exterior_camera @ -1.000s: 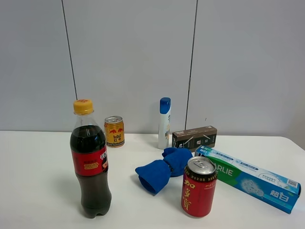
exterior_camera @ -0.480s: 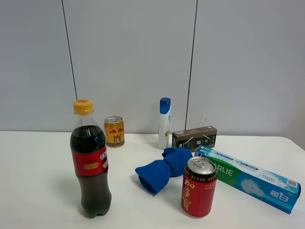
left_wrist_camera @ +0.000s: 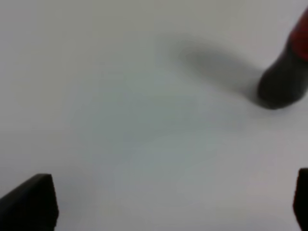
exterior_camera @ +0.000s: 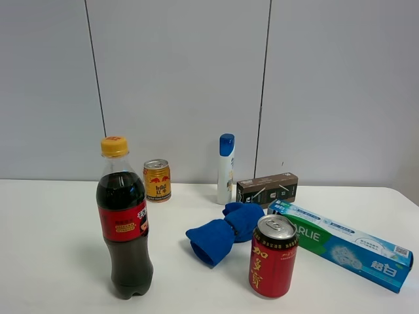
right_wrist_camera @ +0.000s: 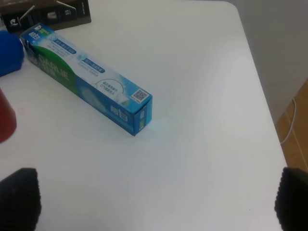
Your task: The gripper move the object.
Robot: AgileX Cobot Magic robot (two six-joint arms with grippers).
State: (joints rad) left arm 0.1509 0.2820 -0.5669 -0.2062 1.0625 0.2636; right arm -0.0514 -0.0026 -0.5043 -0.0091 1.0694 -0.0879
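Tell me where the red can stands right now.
In the high view the red can stands upright at the table's front, right of centre, just in front of the blue cloth and beside the toothpaste box.

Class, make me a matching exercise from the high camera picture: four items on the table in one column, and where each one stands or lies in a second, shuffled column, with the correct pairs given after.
Column 1
1. red can
2. gold can
3. cola bottle
4. toothpaste box

Column 2
A. lying flat at the right side of the table
B. upright at the back, near the wall
C. upright at the front, left of the blue cloth
D. upright at the front, just right of the blue cloth

Pairs: 1-D, 2-B, 3-C, 4-A
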